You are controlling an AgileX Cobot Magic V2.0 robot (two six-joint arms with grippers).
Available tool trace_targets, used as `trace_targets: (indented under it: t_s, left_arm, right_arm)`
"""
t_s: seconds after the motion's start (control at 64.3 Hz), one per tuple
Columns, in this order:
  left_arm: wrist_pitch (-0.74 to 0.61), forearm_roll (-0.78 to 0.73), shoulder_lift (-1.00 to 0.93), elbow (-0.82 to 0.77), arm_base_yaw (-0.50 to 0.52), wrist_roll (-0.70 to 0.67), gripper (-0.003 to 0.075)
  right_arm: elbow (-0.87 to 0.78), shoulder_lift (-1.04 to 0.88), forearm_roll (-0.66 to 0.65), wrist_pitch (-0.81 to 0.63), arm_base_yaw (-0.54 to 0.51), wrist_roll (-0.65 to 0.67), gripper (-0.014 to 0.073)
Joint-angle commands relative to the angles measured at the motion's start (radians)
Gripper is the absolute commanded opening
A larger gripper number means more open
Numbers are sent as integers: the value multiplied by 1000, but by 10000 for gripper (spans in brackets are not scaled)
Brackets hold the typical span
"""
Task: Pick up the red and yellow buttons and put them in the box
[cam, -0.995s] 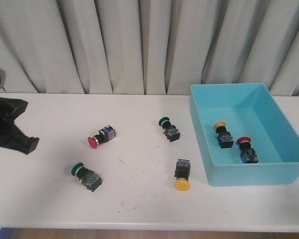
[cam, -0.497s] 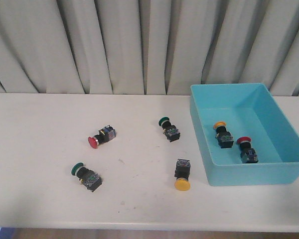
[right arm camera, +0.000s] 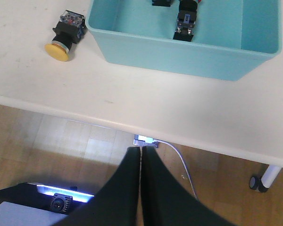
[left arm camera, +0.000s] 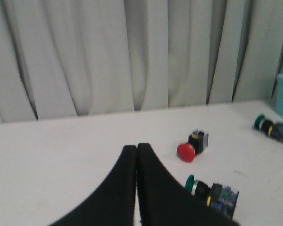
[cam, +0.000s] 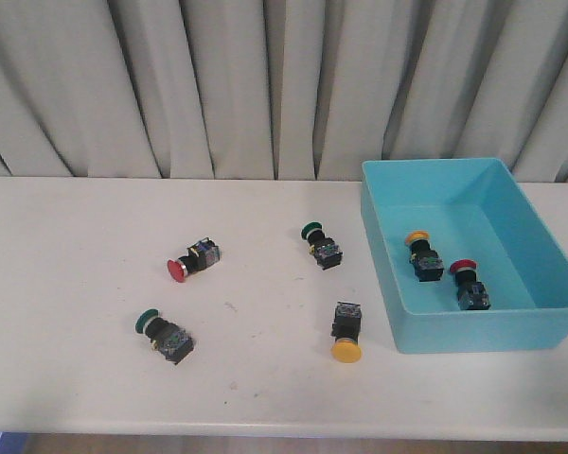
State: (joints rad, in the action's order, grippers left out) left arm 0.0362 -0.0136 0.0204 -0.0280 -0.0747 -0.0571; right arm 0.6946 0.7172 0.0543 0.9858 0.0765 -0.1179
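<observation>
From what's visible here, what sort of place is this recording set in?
Probably a lab or robot test station: a plain white table backed by grey curtains, with industrial push-button switches and a turquoise sorting bin.

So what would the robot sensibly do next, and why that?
Probably swing the left tool, now shut and empty, toward the red button lying on the table and open it. One yellow and one red already lie in the box; this red and the yellow button remain outside.
</observation>
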Motion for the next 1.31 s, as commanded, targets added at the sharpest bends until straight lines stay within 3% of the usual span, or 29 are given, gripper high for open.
trace_targets:
  t_s: [0.0,0.855,1.29]
  left_arm:
    - [-123,19,-43,-48,0,-7,-8]
    - [-75,14,-47,-48,23,69,-8]
    - [-116,14,-46,-42,23,67,-8]
  right_arm:
    - [24,-3,3,-46,-3,-7,-8]
    - [24,-3,3,-45,-3,-7,-8]
    - [24,-3,3,-45,-3,-7,-8]
